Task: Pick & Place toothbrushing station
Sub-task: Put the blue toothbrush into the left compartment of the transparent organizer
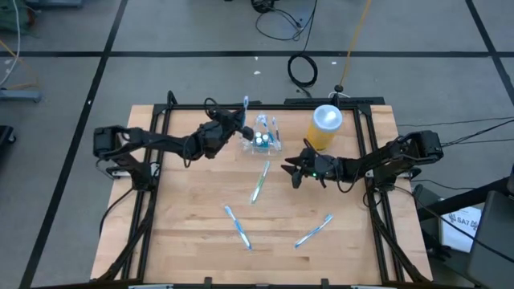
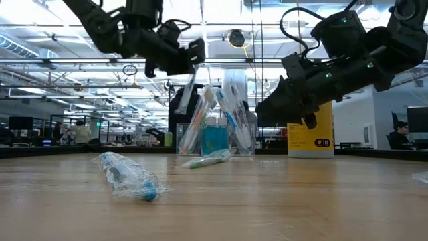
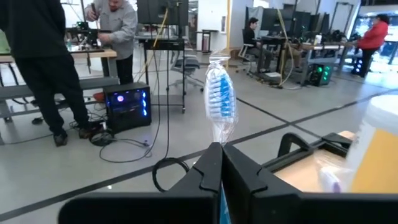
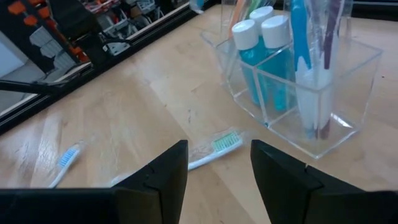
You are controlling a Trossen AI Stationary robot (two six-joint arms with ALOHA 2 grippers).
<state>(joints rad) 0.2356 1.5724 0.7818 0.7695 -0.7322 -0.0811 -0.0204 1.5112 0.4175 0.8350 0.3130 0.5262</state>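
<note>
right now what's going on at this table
The left gripper is shut on a wrapped toothbrush, holding it raised beside the clear holder, which already has toothbrushes and small blue bottles in it. The right gripper is open, low over the table near a green toothbrush. Two more wrapped brushes lie nearer the front.

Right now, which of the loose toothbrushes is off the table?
The wrapped blue-bristled toothbrush, pinched upright in the left gripper by the clear holder. The other three toothbrushes lie flat on the wood.

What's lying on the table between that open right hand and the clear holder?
In the right wrist view, one green-bristled toothbrush lies between the right hand and the clear holder.
</note>
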